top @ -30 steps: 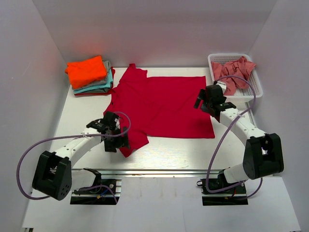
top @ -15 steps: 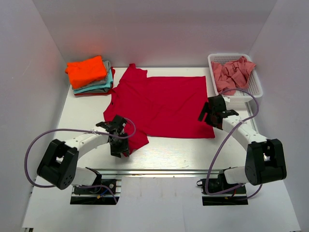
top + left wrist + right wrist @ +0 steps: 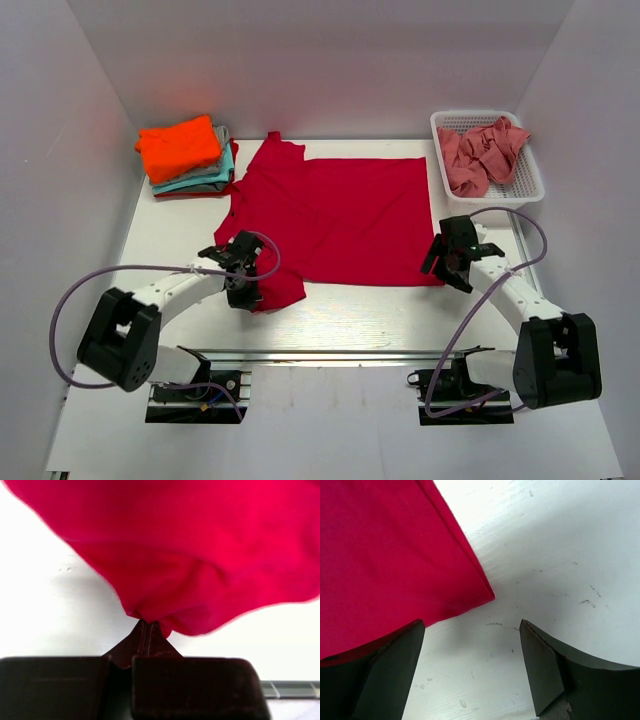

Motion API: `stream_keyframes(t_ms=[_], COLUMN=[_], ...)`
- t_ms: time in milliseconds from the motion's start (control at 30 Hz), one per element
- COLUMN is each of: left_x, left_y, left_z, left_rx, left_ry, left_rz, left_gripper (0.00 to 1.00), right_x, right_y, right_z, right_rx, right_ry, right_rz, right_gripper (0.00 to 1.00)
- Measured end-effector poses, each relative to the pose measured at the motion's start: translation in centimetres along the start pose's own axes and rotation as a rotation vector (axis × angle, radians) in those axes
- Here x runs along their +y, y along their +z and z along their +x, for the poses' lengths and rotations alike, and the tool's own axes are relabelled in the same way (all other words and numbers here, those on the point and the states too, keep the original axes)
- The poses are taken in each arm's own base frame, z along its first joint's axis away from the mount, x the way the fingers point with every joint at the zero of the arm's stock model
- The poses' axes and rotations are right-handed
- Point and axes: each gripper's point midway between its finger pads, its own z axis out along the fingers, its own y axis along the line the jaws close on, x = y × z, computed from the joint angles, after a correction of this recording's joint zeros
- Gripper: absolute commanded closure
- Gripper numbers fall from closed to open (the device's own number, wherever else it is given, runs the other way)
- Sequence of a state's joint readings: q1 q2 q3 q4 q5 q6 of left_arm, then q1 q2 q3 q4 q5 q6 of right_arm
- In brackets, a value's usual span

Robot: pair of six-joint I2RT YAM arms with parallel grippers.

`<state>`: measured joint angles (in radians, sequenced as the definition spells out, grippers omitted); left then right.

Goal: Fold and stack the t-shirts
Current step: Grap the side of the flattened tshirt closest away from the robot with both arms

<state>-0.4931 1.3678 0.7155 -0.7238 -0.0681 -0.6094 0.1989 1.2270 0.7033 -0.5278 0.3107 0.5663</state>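
Having just been shut, the left fingers [image 3: 148, 630] are pinched on a sleeve of the crimson t-shirt [image 3: 340, 215]; its hem corner is framed between the spread right fingers [image 3: 444, 270], so a fold is judged ready.

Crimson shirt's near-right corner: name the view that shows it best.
Right wrist view: the crimson shirt's corner lies large and sharp, just ahead of the open right jaws. The top view shows it small; the left wrist view shows only cloth pinched elsewhere.

crimson t-shirt [image 3: 340, 215] — soft matt cloth, finely woven; table [image 3: 560, 555] white, smooth, lightly scuffed; basket [image 3: 478, 115] white plastic mesh; right gripper [image 3: 471, 625] fingers [image 3: 555, 675] — dark, matt, plastic-looking.
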Motion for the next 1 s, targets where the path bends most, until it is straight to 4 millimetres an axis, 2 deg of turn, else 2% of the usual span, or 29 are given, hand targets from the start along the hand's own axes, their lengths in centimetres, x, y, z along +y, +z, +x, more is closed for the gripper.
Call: stream_keyframes(t_ms=[133,233,333,367,400,500,767,900,933,1000], left_x=[0.0,-0.1,0.0,0.1,0.2,0.2,-1.1,-3.0,-3.5,-4.2], left_y=[-1.8,-2.5,-2.6,-2.6,-2.6,-2.7,-4.0,-5.3,-5.7,-6.4], left_z=[-0.6,-0.5,0.3,0.5,0.8,1.5,1.8,-0.2,-0.8,-2.0], left_rx=[-0.062,-0.069,-0.04,-0.028,-0.016,0.015,0.024,-0.045,-0.065,-0.099], left_ry=[0.005,0.008,0.014,0.015,0.015,0.02,0.085,0.115,0.122,0.131], left_rz=[0.032,0.049,0.054,0.052,0.049,0.054,0.153,0.244,0.259,0.279], left_gripper=[1.0,1.0,1.0,1.0,1.0,1.0,1.0,1.0,1.0,1.0], right_x=[0.2,0.2,0.2,0.3,0.3,0.3,0.7,1.1,1.1,1.1], right_y=[0.9,1.6,2.1,2.2,2.4,2.6,2.7,2.2,2.2,2.1], right_z=[1.2,2.2,2.9,3.0,3.1,3.3,3.1,2.8,2.6,2.5], right_rx=[0.042,0.078,0.1,0.103,0.107,0.111,0.092,0.069,0.063,0.061], right_ry=[0.008,0.015,0.017,0.02,0.02,0.02,-0.005,-0.025,-0.029,-0.036], right_rz=[-0.014,-0.011,-0.009,-0.012,-0.013,-0.017,-0.057,-0.09,-0.094,-0.096], right_gripper=[0.24,0.33,0.47,0.56,0.82,1.0,1.0,1.0,0.9,0.79])
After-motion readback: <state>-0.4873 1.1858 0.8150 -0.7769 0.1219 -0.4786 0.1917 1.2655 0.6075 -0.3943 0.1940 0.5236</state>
